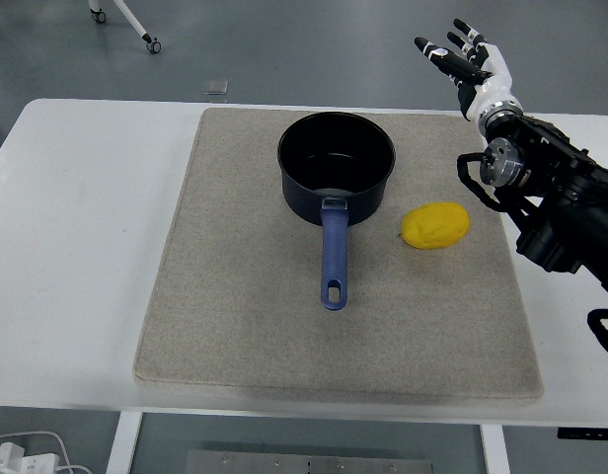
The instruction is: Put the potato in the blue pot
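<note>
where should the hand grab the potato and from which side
Grip the potato across its short middle, coming from above on its right: it lies flat on the mat, long axis left-right, and the open right hand is raised on that side, the blue pot to its left.

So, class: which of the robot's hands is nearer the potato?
Right. The right hand is raised, open, beyond and to the right of the potato, not touching it. The left hand is out of view.
</note>
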`<state>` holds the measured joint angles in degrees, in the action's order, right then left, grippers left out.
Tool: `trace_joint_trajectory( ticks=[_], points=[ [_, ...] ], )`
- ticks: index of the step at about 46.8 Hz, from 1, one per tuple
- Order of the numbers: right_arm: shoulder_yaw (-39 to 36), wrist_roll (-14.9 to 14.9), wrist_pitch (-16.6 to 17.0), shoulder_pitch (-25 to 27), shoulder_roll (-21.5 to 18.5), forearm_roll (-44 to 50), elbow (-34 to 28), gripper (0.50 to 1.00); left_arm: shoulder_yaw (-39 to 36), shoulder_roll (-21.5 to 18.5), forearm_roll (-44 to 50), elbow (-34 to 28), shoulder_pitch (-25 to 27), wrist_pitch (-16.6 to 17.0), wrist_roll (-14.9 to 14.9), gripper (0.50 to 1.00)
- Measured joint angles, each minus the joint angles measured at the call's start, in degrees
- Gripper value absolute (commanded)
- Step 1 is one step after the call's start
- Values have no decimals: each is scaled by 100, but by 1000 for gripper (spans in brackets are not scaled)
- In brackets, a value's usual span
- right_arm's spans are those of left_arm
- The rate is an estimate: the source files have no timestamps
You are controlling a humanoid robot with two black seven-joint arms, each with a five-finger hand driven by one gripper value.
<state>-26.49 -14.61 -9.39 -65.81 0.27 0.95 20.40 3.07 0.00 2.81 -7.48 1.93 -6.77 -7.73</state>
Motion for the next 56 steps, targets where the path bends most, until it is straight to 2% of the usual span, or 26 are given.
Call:
trace_joint_trajectory(
  ticks=[17, 29, 32, 38, 46, 51, 56],
  points=[
    [22, 11, 15, 29, 12, 9, 6, 928, -12, 0, -8, -20, -6, -50, -5, 999],
    [30, -14, 149, 43, 36, 13, 34, 930, -21, 0, 1, -8, 0, -43, -6, 999],
    [30, -36, 269, 70, 70, 15, 65, 930, -21, 0, 1, -5, 0, -43, -6, 999],
    [50, -147, 724, 147, 286, 51, 94, 928, -25, 0, 1, 27, 0, -43, -6, 999],
    [320, -308, 886, 191, 452, 593, 100, 928, -26, 0, 1, 11, 0, -43, -4, 999],
    [410, -389, 1094, 270, 724, 729, 217, 928, -26, 0, 1, -3, 0, -43, -4, 999],
    [474, -403, 1467, 363, 1066, 784, 442, 928, -24, 0, 1, 5, 0, -43, -3, 999]
  ],
)
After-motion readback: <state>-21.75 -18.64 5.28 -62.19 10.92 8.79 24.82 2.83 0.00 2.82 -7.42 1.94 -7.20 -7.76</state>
